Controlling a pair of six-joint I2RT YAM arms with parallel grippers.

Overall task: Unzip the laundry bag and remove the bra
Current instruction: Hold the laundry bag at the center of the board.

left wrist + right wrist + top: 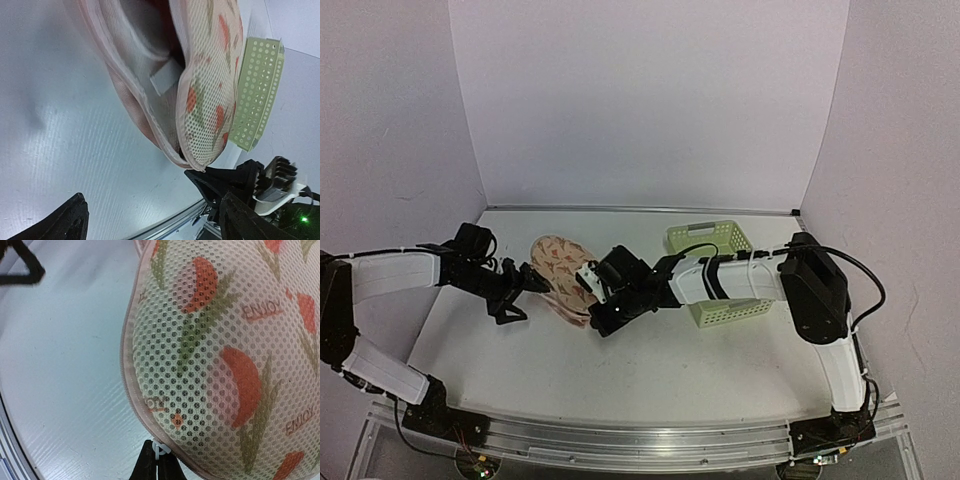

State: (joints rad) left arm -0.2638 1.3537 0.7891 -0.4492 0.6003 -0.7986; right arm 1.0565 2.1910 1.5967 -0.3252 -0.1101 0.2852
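on the table (650, 370), with the basket (720, 272) just to its right, lies the bag (558, 262), its seam already gaping along one side so the pale inside shows. a sliver of dark red deep in that gap is probably the bra (162, 7), though too little shows to be sure. at the bag's near edge the right gripper (157, 467) has its fingers pressed together on the small white pull (159, 450). at the bag's left side the left gripper (150, 215) hangs with fingers spread wide, holding nothing and not touching the fabric. the step in hand looks like the unzipping, partly done. the next move likely calls for drawing the pull further round the bag's rim in a smooth curve while the left gripper pins or grips the bag's left edge. otherwise the light mesh may simply slide along with the pull. only then is the opening wide enough to reach in.
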